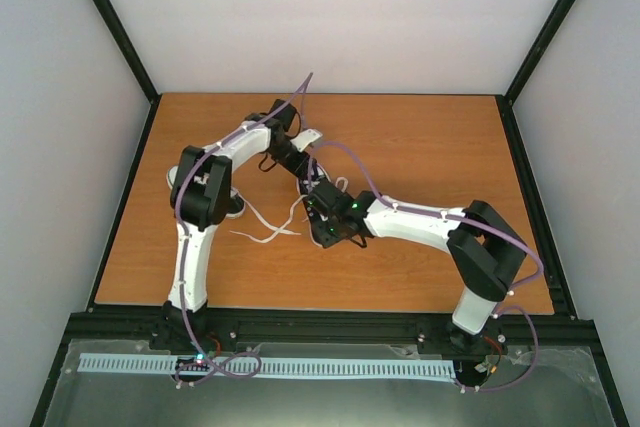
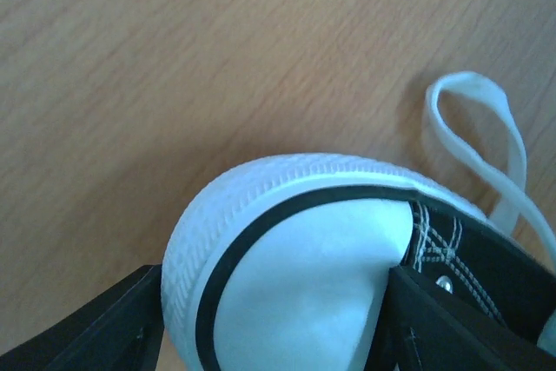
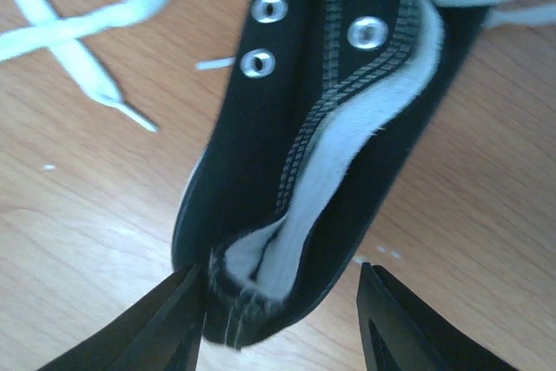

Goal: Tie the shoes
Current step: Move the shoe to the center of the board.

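Observation:
One black shoe (image 1: 308,179) with a white toe cap lies mid-table between my two grippers. My left gripper (image 1: 298,152) is open wide, straddling its white toe cap (image 2: 295,267); both fingers lie against the cap's sides. My right gripper (image 1: 322,217) is open around the black heel (image 3: 261,284). Its left finger (image 3: 165,327) touches the heel, while the right finger (image 3: 408,327) stands apart. Loose white laces (image 3: 87,19) trail on the wood, with a loop (image 2: 486,128) beside the toe. The second shoe (image 1: 236,207) is mostly hidden under my left arm.
Untied lace ends (image 1: 265,232) lie on the wooden table (image 1: 420,147) left of the right gripper. Black frame posts and pale walls ring the table. A black rail (image 1: 330,327) runs along the near edge.

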`<control>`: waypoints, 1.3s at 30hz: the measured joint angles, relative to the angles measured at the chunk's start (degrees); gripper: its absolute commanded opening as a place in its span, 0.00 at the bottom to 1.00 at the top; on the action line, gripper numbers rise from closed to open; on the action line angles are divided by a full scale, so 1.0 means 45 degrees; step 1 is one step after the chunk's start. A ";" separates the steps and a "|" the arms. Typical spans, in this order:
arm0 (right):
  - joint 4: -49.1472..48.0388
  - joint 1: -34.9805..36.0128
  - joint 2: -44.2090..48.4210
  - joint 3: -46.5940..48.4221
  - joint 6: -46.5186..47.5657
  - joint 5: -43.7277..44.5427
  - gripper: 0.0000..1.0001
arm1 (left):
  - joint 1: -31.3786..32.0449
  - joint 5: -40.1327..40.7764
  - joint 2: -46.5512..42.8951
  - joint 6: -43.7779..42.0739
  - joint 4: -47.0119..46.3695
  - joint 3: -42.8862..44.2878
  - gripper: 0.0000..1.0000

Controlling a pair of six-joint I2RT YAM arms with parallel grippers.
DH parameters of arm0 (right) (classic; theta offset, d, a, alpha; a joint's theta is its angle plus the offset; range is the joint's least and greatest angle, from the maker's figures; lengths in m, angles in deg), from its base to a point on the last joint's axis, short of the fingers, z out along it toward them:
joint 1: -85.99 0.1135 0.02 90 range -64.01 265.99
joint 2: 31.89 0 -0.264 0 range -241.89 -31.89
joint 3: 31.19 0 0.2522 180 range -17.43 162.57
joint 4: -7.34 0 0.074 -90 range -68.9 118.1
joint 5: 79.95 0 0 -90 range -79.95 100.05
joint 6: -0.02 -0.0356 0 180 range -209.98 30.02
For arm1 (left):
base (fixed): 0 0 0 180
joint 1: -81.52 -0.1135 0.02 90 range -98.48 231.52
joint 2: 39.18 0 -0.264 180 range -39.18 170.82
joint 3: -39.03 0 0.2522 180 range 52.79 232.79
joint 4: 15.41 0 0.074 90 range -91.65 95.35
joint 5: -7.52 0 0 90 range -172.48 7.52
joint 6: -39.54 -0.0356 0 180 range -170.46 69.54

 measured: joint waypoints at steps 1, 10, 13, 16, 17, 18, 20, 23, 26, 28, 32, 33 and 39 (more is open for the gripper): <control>0.0078 -0.0112 0.0058 -0.0087 0.0015 0.0024 0.51 | -0.0034 0.0049 -0.0248 -0.0068 -0.0146 -0.0437 0.69; 0.0034 -0.3424 0.0855 -0.0855 0.0772 0.0879 0.55 | -0.0083 0.0335 -0.3453 -0.0855 -0.0947 -0.5129 0.66; -0.0010 -0.4328 0.0661 -0.0491 0.1229 0.1049 0.55 | -0.0024 0.0112 -0.4454 -0.1481 -0.0486 -0.6727 0.66; 0.0097 -0.4731 0.0355 0.0369 0.1647 0.1103 0.57 | 0.0000 -0.0092 -0.5304 -0.2021 -0.0267 -0.7907 0.66; 0.0097 -0.4745 0.0355 0.0447 0.1695 0.1098 0.59 | 0.0000 -0.0078 -0.5586 -0.2084 -0.0199 -0.8179 0.66; 0.0131 -0.4765 0.0486 0.0709 0.1914 0.0835 0.60 | 0.0000 -0.0024 -0.5853 -0.2098 -0.0131 -0.8417 0.66; 0.0121 -0.4692 0.0957 0.0709 0.2297 -0.0019 0.62 | 0.0005 0.0189 -0.6300 -0.2084 0.0117 -0.8743 0.66; 0.0253 -0.3808 0.2327 0.0204 0.2875 -0.1404 0.72 | 0.0005 0.0398 -0.6431 -0.2035 0.0209 -0.8738 0.63; 0.0359 -0.1452 0.3215 -0.0136 0.2943 -0.2118 0.81 | 0.0005 0.0588 -0.6275 -0.1977 0.0248 -0.8573 0.56; 0.0447 0.0301 0.3279 -0.0204 0.2691 -0.2341 0.87 | 0.0005 0.0709 -0.6067 -0.1943 0.0189 -0.8359 0.55; 0.0971 0.2501 0.2773 -0.0345 0.1987 -0.2050 0.91 | 0.0000 0.0738 -0.5916 -0.1846 0.0044 -0.8247 0.53; 0.1098 0.2895 0.2463 -0.0355 0.1783 -0.1894 0.90 | 0.0005 0.0743 -0.5916 -0.1846 0.0044 -0.8247 0.53; 0.1953 0.4216 0.0219 -0.0359 0.1093 -0.0631 0.47 | 0.0005 0.0777 -0.5955 -0.1812 -0.0102 -0.8335 0.49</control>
